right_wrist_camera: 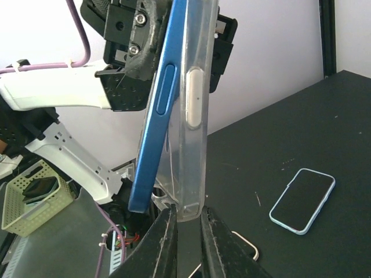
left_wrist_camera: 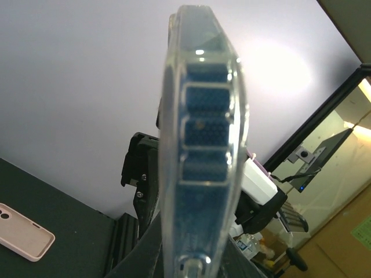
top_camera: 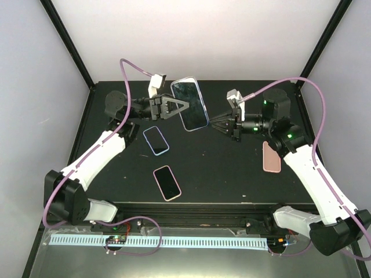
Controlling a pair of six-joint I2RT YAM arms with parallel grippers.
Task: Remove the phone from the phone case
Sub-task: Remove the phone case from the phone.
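Above the black table (top_camera: 232, 174), the blue phone (right_wrist_camera: 155, 133) stands on edge in the air, one end parted from its clear phone case (right_wrist_camera: 194, 145). The left gripper (top_camera: 181, 107) clamps tight across phone and case together. The right gripper (right_wrist_camera: 186, 215) pinches the case's free edge.

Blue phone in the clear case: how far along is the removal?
Done: the blue phone is held up in the air, left fingers clamping one end. In hand: right fingers pinch the clear plastic case, whose near end has peeled off the phone. Remaining: the far end looks still seated, so the phone must yet come fully out.
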